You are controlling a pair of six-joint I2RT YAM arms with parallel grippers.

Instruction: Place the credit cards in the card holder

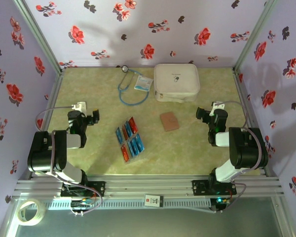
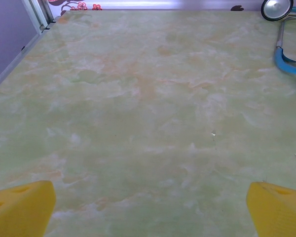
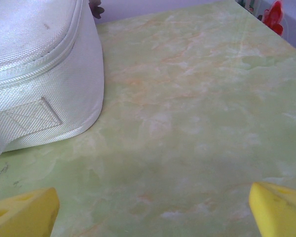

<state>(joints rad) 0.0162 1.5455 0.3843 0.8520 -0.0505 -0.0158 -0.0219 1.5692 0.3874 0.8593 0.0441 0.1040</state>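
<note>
The credit cards (image 1: 130,138) stand tilted in a clear rack at the desk (image 1: 187,153) centre, with the card holder (image 1: 169,121) near them at 2 o'clock. The cards look light, stiff and slippery, so it is better to pinch one by an edge. Left fingers (image 2: 19,210) and right fingers (image 3: 22,215) stand wide apart, empty.

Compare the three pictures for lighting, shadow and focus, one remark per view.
Top external view: soft, even light, a faint shadow on the back wall, little glare on the table. Left wrist view: the stethoscope head gleams; the left tool's yellow fingertips look soft. Right wrist view: the white case shows crisp weave; the right tool's fingertips blur.
</note>
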